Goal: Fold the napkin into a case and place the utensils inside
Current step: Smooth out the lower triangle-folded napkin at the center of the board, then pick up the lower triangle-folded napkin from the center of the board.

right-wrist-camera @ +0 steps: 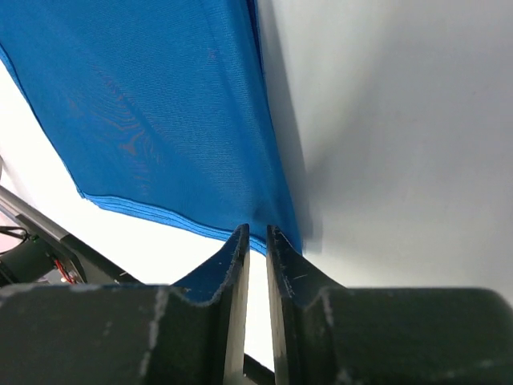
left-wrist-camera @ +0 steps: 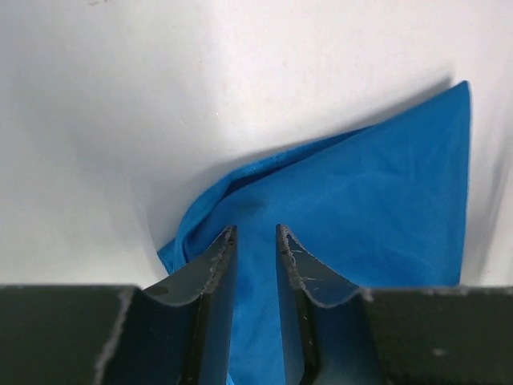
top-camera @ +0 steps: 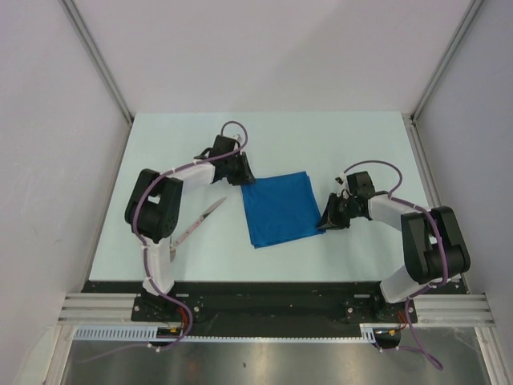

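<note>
White desk (top-camera: 321, 136), grey walls (top-camera: 48, 120). Utensils (top-camera: 199, 222) lie beside left arm (top-camera: 156, 208), clear of napkin (top-camera: 280, 208). Left gripper (left-wrist-camera: 255, 233) narrow over bunched corner, hold uncertain; right gripper (right-wrist-camera: 256, 231) slightly open at napkin's corner.

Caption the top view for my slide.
The left end effector and right end effector at opposite corners of the napkin; utensils lie to its left.
</note>
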Robot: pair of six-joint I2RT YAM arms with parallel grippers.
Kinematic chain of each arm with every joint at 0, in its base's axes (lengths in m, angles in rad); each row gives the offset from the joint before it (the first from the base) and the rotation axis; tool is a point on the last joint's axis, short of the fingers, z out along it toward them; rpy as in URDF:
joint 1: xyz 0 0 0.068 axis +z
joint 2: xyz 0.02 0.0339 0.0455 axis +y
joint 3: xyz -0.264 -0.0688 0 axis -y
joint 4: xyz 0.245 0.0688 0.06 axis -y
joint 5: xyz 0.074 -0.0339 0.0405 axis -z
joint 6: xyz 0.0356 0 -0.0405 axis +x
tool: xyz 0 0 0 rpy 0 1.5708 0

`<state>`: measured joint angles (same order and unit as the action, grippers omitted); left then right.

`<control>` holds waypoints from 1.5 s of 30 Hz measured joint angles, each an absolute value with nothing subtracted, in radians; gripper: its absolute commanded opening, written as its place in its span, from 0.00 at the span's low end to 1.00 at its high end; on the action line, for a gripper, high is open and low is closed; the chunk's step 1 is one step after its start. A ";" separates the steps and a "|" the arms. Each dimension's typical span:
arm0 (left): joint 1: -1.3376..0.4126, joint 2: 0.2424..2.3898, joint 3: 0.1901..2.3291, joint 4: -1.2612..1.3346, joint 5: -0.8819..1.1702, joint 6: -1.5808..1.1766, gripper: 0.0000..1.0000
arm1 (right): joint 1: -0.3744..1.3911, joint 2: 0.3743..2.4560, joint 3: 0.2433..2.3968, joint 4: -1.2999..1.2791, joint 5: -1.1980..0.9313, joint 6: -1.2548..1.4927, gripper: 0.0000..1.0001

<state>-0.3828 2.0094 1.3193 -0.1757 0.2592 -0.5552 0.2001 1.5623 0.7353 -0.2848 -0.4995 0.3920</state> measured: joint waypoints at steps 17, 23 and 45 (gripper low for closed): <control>-0.361 1.954 1.248 -0.176 0.199 -0.558 0.25 | 0.201 1.557 0.738 -0.278 -0.467 0.392 0.19; -0.345 2.038 1.336 -0.201 0.179 -0.550 0.24 | 0.201 1.573 0.732 -0.266 -0.464 0.392 0.19; -0.350 1.190 1.037 -0.373 0.064 -0.683 0.69 | 0.684 1.575 1.217 -0.553 0.061 0.441 0.84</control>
